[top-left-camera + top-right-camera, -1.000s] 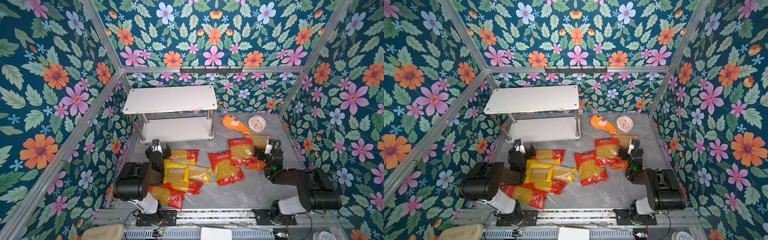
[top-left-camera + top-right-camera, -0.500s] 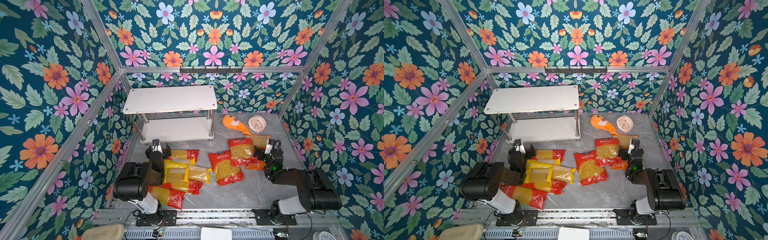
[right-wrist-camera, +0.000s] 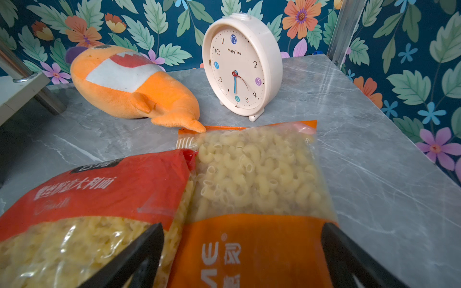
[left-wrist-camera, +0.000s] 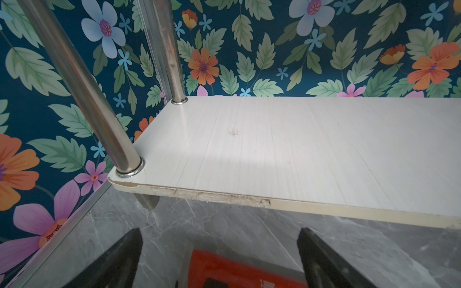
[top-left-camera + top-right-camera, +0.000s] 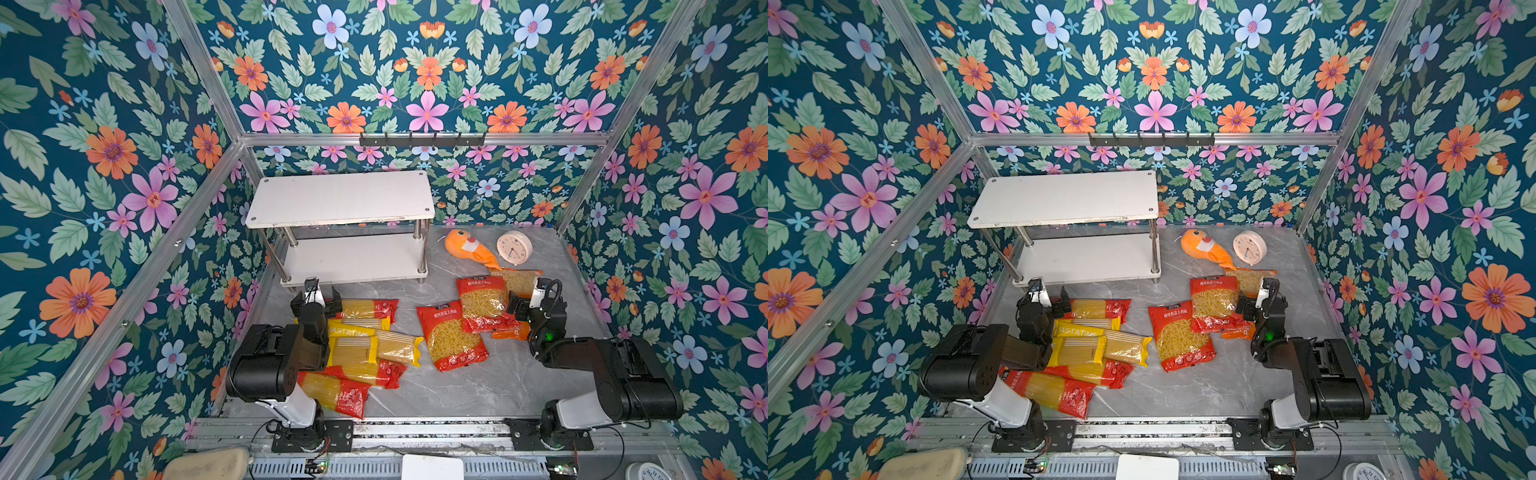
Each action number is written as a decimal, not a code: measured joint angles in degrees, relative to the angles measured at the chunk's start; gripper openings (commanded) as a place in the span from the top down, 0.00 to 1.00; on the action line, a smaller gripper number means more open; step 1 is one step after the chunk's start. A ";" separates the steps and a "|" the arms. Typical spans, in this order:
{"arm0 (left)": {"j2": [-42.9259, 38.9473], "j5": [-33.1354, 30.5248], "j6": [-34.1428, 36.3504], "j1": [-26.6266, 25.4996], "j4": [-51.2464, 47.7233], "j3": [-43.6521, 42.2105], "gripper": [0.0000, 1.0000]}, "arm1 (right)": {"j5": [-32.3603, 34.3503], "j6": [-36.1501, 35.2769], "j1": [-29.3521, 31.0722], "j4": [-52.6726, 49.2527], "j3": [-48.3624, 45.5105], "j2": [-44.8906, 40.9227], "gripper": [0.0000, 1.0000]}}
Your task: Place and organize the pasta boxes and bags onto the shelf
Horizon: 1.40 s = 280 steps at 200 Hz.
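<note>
Leftmost, left arm [image 5: 270, 365]: folded low at the front left of the table [image 5: 478, 386], elbow doubled back, forearm lying close over the tabletop, wrist aimed at the shelf's near left corner.
left gripper [image 5: 316, 301] [image 4: 219, 232]: released, fingers spread wide, hanging over the end of the rearmost red spaghetti pack [image 5: 368, 308] just short of the lower board [image 4: 274, 149]; whether it touches the pack cannot be told.
shelf [image 5: 340, 199]: two white boards on chrome posts, set against the back wall left of centre.
spaghetti pile [image 5: 357, 353]: six long packs, three yellow and three red, overlapping on the table in front of the shelf, between the left arm and the middle.
red short-pasta bags [image 5: 451, 336]: two, lying flat right of centre with their edges overlapping, the rear one [image 3: 99, 189] touching the orange bag.
orange bag [image 5: 515, 282] [image 3: 259, 174]: flat on the table beside the rear red bag, its far end just by the plush fish's tail.
right gripper [image 5: 536, 299] [image 3: 242, 225]: unclenched and holding nothing, one finger over the rear red bag, the other at the orange bag's outer edge.
right arm [image 5: 623, 374]: folded low at the front right, forearm reaching toward the back wall.
plush fish [image 5: 465, 247] and clock [image 5: 514, 248]: side by side at the back right, behind the bags.
</note>
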 measured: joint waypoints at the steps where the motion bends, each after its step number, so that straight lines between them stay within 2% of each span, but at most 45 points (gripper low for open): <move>1: 0.00 0.00 0.00 0.00 0.00 0.00 0.00 | 0.00 0.00 0.00 0.00 0.00 0.00 0.01; 78: 0.00 0.04 0.00 0.17 0.00 0.02 0.00 | -0.17 0.00 -0.33 -0.20 0.13 -0.02 0.01; 100: -2.67 -0.44 0.00 -0.20 -1.44 -0.44 0.00 | 2.03 -0.57 1.64 -2.67 0.17 -3.78 0.01; 136: -14.23 -3.06 -1.07 -1.73 -10.99 1.40 0.00 | 7.61 0.00 4.94 -17.94 7.63 -16.48 0.01; 154: -20.48 -5.57 -3.17 -3.04 -19.19 2.14 0.00 | 13.33 6.43 5.66 -33.33 15.10 -21.38 0.01; 169: -26.32 -8.90 -6.05 -4.63 -26.71 3.15 0.00 | 13.81 13.44 6.03 -43.93 20.00 -24.44 0.01; 182: -30.45 -11.23 -9.20 -5.68 -32.50 4.39 0.00 | 12.15 19.41 5.86 -50.40 21.29 -27.23 0.01; 205: -34.80 -14.93 -17.38 -5.64 -46.01 9.62 0.00 | 1.77 25.81 3.98 -57.59 19.39 -30.56 0.21; 220: -35.56 -15.50 -23.63 -5.60 -53.09 13.46 0.00 | -3.10 28.79 4.39 -63.32 21.44 -30.14 0.26; 228: -35.69 -14.62 -25.68 -5.42 -55.93 14.99 0.01 | -4.79 30.03 5.38 -66.71 23.82 -29.09 0.26; 259: -36.15 -4.28 -28.33 -5.27 -62.16 16.35 0.23 | -4.94 32.59 15.80 -75.60 28.87 -26.69 0.27; 270: -35.93 -1.79 -29.40 -7.61 -63.23 16.00 0.24 | -4.22 33.22 20.59 -78.07 30.03 -25.35 0.28; 280: -35.43 -1.84 -29.90 -12.41 -64.48 15.63 0.24 | -3.32 33.57 24.79 -79.78 31.19 -23.45 0.28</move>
